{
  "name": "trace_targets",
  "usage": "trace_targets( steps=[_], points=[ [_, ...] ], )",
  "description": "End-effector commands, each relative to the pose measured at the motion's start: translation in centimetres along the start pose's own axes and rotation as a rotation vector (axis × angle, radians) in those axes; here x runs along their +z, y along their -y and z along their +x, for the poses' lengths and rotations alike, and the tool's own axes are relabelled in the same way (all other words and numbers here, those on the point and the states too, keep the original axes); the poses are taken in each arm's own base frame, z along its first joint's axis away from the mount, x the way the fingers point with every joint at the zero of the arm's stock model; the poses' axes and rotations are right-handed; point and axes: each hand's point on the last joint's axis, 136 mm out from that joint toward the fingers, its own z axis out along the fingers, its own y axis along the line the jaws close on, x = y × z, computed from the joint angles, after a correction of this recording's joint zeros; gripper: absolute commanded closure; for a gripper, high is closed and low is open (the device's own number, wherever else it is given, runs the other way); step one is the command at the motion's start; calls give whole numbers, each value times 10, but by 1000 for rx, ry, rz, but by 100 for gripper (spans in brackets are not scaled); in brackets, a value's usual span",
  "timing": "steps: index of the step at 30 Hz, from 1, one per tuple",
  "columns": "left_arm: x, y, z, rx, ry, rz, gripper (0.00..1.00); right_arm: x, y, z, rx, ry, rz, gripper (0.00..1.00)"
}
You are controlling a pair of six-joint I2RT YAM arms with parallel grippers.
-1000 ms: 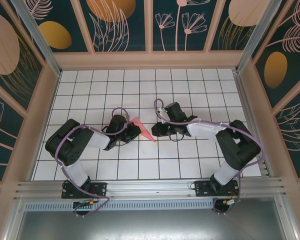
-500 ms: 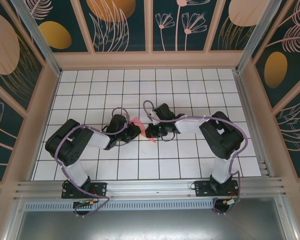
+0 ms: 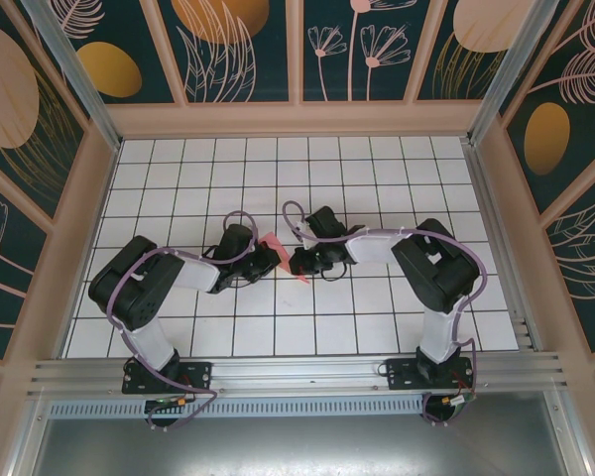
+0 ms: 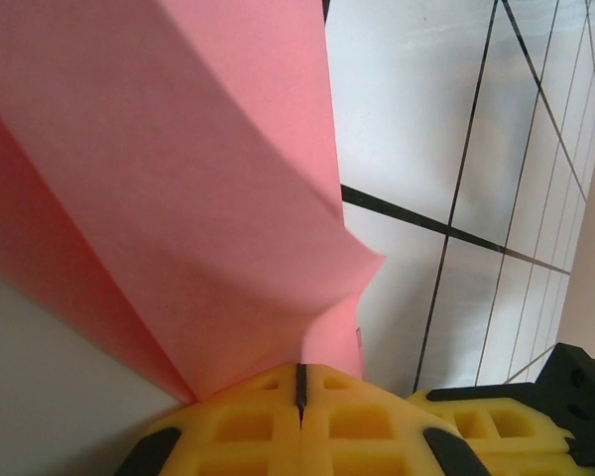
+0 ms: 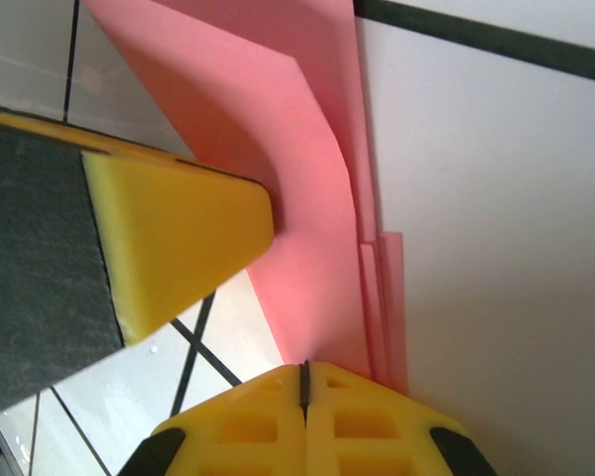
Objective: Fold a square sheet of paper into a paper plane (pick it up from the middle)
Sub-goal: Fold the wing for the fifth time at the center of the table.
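Pinching the part-folded paper plane [image 3: 275, 242] over the middle of the table [image 3: 397, 178], left gripper [image 4: 299, 382] and right gripper [image 5: 304, 377] both clamp its pink layers. Step in hand: apparently sharpening a crease. The next move likely calls for sliding along it without tearing.

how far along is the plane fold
Done: the pink paper is already a narrow, layered shape with a pointed tip. In hand: the left gripper and right gripper are both shut on it, from opposite sides. Left: any last creases, which the pictures cannot confirm, then letting go of it.
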Motion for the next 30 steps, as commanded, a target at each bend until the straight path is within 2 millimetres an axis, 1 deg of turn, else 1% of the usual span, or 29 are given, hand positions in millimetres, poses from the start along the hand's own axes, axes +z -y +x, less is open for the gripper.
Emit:
trace_targets(
  steps=[1, 6, 10, 12, 13, 14, 16, 18, 20, 22, 24, 26, 28, 30],
  points=[
    [1, -85, 4, -14, 39, -331, 100, -9, 20, 46, 20, -134, 47, 100],
    [0, -89, 3, -12, 44, -349, 100, -18, 26, 71, 36, -171, 45, 100],
    [0, -88, 3, -10, 44, -344, 100, -23, 37, 90, 72, -186, 69, 100],
    [-1, -86, 2, -6, 46, -337, 100, -29, 40, 96, 83, -183, 77, 100],
    [-1, -85, 3, -2, 44, -333, 100, -32, 40, 94, 85, -172, 77, 100],
    [-1, -83, 2, -1, 45, -327, 100, -35, 37, 90, 78, -156, 75, 100],
    [-1, -79, 2, 6, 44, -312, 100, -43, 25, 73, 48, -106, 52, 100],
    [0, -75, 1, 14, 41, -296, 100, -50, 8, 50, 11, -46, 16, 100],
    [1, -70, 1, 21, 38, -277, 100, -52, -5, 32, -18, -4, -12, 100],
    [1, -68, 1, 26, 37, -266, 100, -47, -14, 17, -33, 24, -34, 100],
    [1, -66, 1, 32, 34, -260, 100, -40, -19, 6, -32, 41, -53, 100],
    [1, -65, 2, 31, 32, -253, 100, -33, -17, -4, -20, 60, -47, 100],
    [2, -63, 2, 35, 27, -243, 100, -25, -16, -9, -11, 60, -54, 100],
    [2, -60, 2, 39, 24, -233, 100, -16, -13, -10, -2, 42, -54, 100]
  ],
)
